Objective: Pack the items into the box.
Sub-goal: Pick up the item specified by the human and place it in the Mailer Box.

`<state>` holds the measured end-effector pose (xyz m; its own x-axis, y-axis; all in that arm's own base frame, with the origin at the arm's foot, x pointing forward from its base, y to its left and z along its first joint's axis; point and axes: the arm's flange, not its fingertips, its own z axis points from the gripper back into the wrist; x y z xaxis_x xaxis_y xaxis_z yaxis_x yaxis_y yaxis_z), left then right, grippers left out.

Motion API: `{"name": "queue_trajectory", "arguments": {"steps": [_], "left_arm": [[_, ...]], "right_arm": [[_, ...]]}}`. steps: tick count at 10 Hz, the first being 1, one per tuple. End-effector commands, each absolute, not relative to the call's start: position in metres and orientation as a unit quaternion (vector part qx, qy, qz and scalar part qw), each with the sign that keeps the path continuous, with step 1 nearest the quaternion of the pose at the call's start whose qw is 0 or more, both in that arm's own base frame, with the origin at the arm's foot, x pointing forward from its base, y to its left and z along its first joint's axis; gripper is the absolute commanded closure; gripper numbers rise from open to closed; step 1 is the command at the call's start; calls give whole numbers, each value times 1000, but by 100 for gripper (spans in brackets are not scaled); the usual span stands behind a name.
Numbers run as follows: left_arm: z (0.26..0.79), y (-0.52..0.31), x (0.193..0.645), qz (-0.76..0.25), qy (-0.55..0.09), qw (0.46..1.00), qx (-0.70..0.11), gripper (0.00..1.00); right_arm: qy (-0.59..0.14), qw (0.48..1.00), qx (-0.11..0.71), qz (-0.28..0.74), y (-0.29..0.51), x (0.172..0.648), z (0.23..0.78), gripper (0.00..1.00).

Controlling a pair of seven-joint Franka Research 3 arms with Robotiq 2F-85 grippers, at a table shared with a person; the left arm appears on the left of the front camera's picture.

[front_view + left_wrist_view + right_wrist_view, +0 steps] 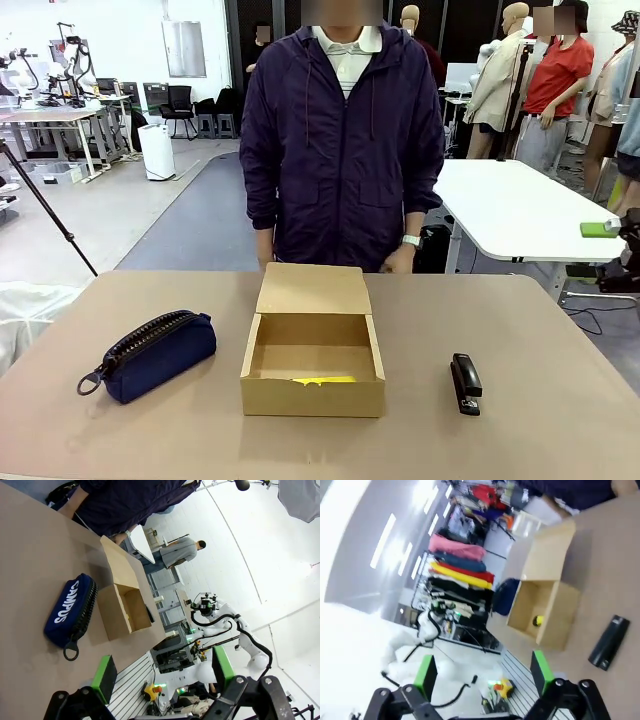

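Observation:
The tan cardboard box (312,392) stands at the table's middle with its flap lid (313,290) folded back toward the person. A slim yellow item (325,380) lies inside along the box's near wall, and shows as a yellow spot (538,621) in the right wrist view. The black stapler (465,383) lies flat on the table right of the box. My left gripper (161,672) is open and empty, well away from the box (122,612). My right gripper (483,672) is open and empty too, off to the side of the stapler (610,642).
A navy zipped pouch (150,355) with a ring pull lies left of the box. The person (340,140) stands at the table's far edge, hands just behind the lid. Bare tabletop (560,340) lies right of the stapler and along the front edge.

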<state>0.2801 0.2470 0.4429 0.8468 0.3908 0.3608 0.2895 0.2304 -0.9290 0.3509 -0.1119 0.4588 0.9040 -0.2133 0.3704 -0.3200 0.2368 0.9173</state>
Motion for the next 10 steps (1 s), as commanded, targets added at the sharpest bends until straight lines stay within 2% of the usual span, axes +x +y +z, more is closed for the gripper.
{"name": "queue_trajectory", "arguments": {"steps": [1,10], "left_arm": [[444,247,278,30,-276,732,-622,0],[444,247,278,30,-276,732,-622,0]], "right_arm": [[-194,783,587,77,-110,344,475,0],[-194,783,587,77,-110,344,475,0]]}}
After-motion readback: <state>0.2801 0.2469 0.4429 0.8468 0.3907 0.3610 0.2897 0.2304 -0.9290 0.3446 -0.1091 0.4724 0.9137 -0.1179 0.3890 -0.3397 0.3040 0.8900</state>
